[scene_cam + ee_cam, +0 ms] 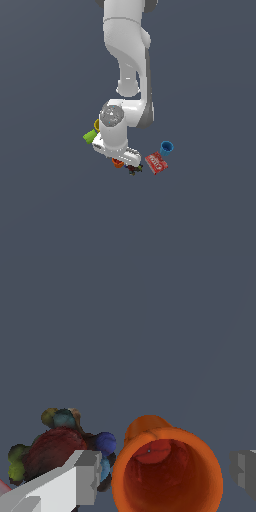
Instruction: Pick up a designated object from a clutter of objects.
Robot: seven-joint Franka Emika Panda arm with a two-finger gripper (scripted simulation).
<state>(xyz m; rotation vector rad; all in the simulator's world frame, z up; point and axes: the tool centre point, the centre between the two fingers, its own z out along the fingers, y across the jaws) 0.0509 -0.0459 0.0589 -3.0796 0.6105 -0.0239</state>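
Note:
The small orange-red cup [167, 476] stands upright with its mouth toward the wrist camera. My gripper [166, 472] is open and its jaws straddle the cup, with a small gap on each side. One finger [82, 476] is next to the dark multicoloured lump [52, 448]. In the exterior view my gripper [121, 160] is low over the orange cup [117, 163], which the hand mostly hides. The lump [133, 169] lies just to the exterior view's right of the cup.
A red flat box [156, 163] and a blue cup [166, 147] lie to the exterior view's right of the gripper. A green cylinder [90, 136] and a yellow cup [97, 124], partly hidden by the arm, lie to its left. The floor is plain dark grey.

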